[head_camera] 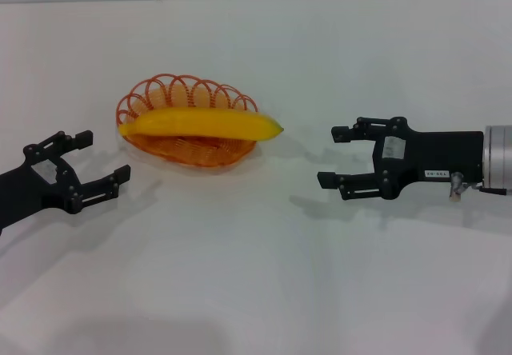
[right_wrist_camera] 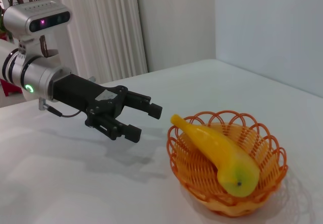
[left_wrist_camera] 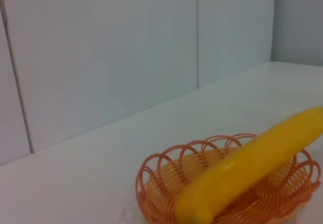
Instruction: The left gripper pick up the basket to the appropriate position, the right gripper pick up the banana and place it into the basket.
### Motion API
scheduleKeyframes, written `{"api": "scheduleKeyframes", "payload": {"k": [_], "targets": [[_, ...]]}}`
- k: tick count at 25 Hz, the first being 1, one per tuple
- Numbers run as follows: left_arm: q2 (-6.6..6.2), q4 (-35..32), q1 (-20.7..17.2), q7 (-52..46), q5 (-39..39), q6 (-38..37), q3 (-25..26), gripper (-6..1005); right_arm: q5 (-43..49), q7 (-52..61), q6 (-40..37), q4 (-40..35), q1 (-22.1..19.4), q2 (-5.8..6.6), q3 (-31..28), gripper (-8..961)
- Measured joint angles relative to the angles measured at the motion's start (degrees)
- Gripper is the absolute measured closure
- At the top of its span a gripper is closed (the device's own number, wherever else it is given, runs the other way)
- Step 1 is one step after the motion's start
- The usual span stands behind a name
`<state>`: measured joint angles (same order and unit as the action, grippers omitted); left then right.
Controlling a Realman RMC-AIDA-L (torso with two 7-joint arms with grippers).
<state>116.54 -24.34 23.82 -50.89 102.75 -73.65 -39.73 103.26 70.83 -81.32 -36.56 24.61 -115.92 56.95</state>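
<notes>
Banana [head_camera: 200, 123] lies in basket [head_camera: 188, 120]; left tool [head_camera: 92, 167] and right tool [head_camera: 342, 157] open, empty. Only retreat remains.

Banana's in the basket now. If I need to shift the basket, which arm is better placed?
Left, probably. The left tool, open, sits beside the basket; the right tool, open, faces the banana tip overhanging the rim.

Looked like a lab or test room: bare white table [head_camera: 256, 275] set against plain white wall panels [left_wrist_camera: 101, 57], pale pleated curtain [right_wrist_camera: 101, 27] at the far side, robot arm [right_wrist_camera: 30, 72] with a camera unit mounted above.
</notes>
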Motion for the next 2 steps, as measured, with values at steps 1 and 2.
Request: {"api": "scheduleKeyframes", "payload": {"k": [1, 2], "targets": [[0.0, 0.0, 0.0, 0.0, 0.0, 0.0, 0.0, 116, 0.0, 0.0, 0.0, 0.0, 0.0, 0.0, 0.0, 120], [0.01, 0.0, 0.0, 0.0, 0.0, 0.0, 0.0, 116, 0.0, 0.0, -0.1, 0.0, 0.0, 0.0, 0.0, 120]]}}
